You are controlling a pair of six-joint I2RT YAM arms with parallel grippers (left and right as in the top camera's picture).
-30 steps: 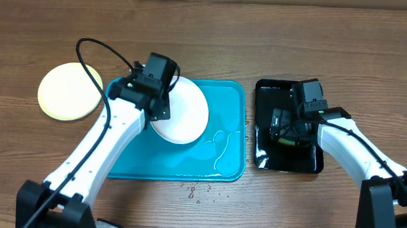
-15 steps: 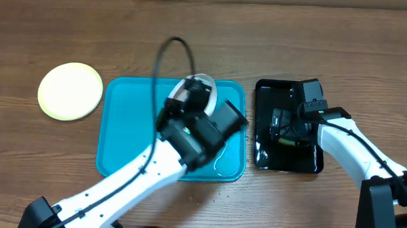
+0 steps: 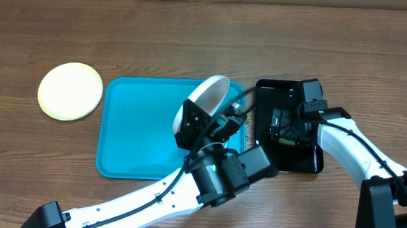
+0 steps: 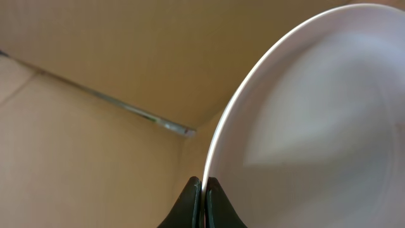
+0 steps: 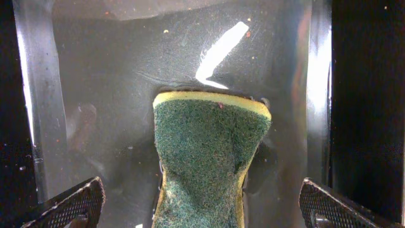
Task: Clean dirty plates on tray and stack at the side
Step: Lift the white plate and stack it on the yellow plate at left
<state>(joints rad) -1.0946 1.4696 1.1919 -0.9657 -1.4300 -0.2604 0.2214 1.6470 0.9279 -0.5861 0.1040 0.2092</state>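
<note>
Overhead, shows the tray (image 3: 138, 124), big and blue, lying flat in the middle of the frame on the brown table (image 3: 195, 34). Shows one white plate (image 3: 210, 94) over the tray's upper right corner, tipped up steeply so that mostly its edge faces the camera. Shows the left gripper (image 4: 202, 188) pinched tight on the rim of that plate. In the left wrist view, puts two dark fingertips at the bottom middle with the thin white rim squeezed between them. Fills the right side of that frame with the plate's smooth pale face. Too blurry there to tell if any smears are on it. Back in the overhead view, puts the pale yellow-green plate (image 3: 70, 91) at the left of the frame, flat on the table and almost touching the tray's left edge. Puts a small shiny black tray (image 3: 308, 161) just beside the blue one, on its right. Hangs the right gripper (image 5: 209, 204) over that black tray with its jaws spread wide and nothing held. In the right wrist view, puts its fingers (image 5: 73, 202) far out in the lower left and lower right corners. Lays a green scrubby sponge (image 5: 209, 152) with a yellow edge between them, on the wet black floor, not touched by either finger.
</note>
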